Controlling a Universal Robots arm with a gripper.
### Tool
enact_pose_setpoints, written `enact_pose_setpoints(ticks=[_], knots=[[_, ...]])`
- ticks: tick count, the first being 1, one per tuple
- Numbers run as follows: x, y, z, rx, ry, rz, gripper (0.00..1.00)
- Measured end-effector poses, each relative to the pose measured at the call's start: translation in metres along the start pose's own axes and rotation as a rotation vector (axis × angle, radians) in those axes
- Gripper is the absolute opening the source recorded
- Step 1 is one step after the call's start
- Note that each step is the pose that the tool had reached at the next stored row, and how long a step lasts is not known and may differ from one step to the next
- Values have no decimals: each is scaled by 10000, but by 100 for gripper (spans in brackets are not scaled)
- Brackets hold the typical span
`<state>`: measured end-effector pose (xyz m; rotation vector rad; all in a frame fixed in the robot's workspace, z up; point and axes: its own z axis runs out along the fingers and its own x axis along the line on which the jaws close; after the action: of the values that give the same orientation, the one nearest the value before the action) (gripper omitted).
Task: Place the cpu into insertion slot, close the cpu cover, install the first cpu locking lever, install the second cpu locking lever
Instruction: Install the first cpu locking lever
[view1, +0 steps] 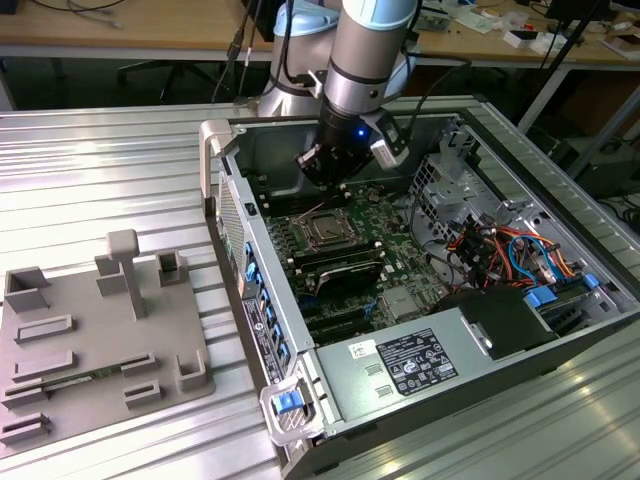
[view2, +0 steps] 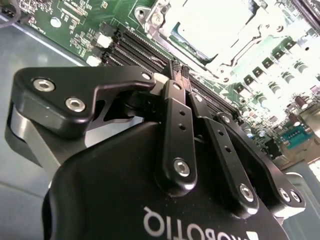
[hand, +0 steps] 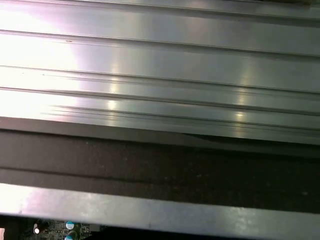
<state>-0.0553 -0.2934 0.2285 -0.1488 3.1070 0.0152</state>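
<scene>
My gripper (view1: 320, 178) hangs inside the open computer case, just above and behind the insertion slot (view1: 325, 232). The slot is a square socket with a silver rim on the green motherboard. In the second wrist view the gripper (view2: 179, 70) is shut, its black fingertips pressed together with nothing between them. Beyond the tips lies the insertion slot (view2: 165, 22). The cpu cover (view2: 250, 37) lies flat around a bright silvery square that looks like the cpu (view2: 215, 20). Glare hides the edges there. I cannot make out how the locking levers stand.
Black memory slots (view1: 340, 270) run in front of the socket. A power supply (view1: 400, 360) sits at the near end, with cables (view1: 500, 250) and a drive cage (view1: 440, 180) on the exterior view's right. A grey fixture plate (view1: 90, 340) lies outside the case. Ribbed metal table (hand: 160, 60).
</scene>
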Motion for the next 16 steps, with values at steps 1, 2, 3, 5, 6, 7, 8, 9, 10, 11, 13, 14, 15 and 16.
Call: enact_pose_setpoints(ticks=[1,2,3,5,6,7,8,9,10,11,13,14,15,16], knots=[[-12,-1,6,3,2,-1,11],[-23,-1,12,3,2,0,11],[-38,-1,23,3,1,-1,11],[-61,-2,44,4,2,0,11],[-67,-2,56,3,1,0,11],[-68,-2,66,3,0,0,11],[-67,-2,76,3,1,0,11],[-67,-2,86,3,1,1,11],[-66,-3,99,3,1,1,11],[-66,-3,111,4,2,0,11],[-65,-3,149,3,2,4,11],[-65,-3,161,3,1,6,11],[-64,-3,178,3,2,10,11],[-66,-3,190,4,3,11,11]])
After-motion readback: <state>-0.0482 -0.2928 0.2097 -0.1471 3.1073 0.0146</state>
